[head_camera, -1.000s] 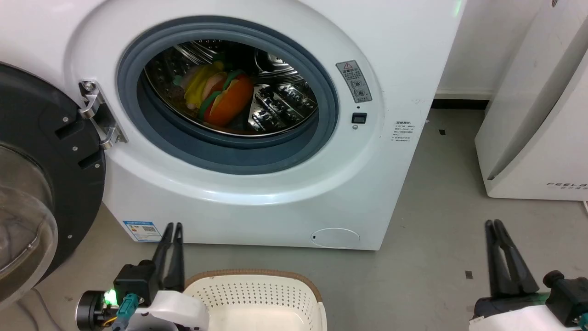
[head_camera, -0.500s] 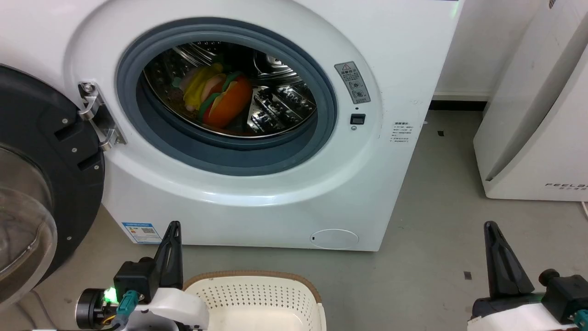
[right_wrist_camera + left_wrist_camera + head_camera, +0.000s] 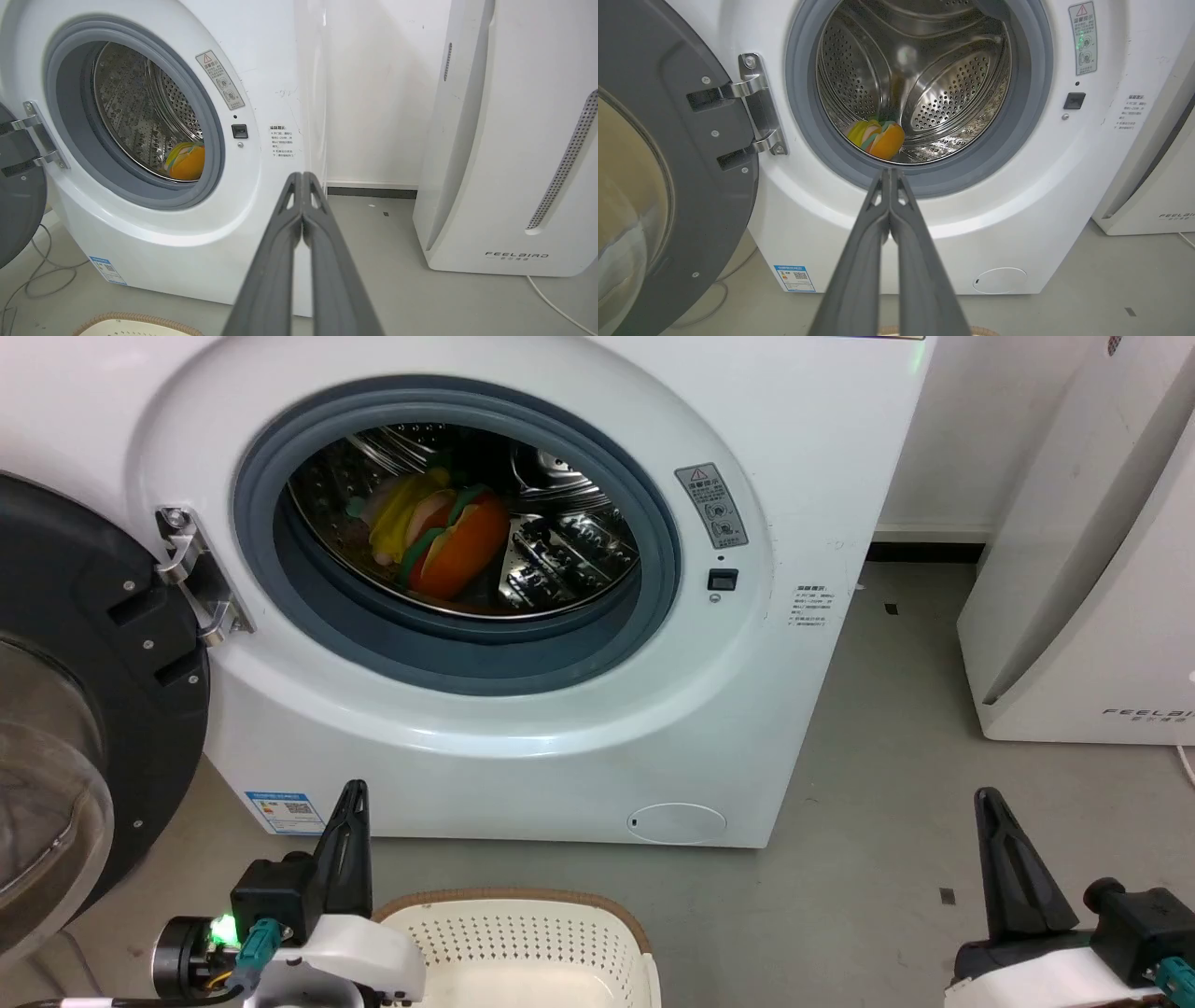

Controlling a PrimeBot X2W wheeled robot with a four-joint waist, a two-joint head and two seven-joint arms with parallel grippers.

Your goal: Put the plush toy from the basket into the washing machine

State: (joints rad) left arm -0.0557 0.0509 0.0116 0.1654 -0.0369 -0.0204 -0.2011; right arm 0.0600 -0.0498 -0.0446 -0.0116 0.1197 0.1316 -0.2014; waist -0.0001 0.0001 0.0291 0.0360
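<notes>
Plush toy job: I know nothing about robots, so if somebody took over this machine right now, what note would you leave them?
Claws: the left claw is shut and holds nothing, raised by the left rim of the basket. The right claw is shut and holds nothing, above the floor.
Things: the plush toy lies inside the drum of the washing machine. The part of the basket in view holds no toy.
Done: the toy is in the machine.
Left: nothing for the toy; the door stands open.
</notes>
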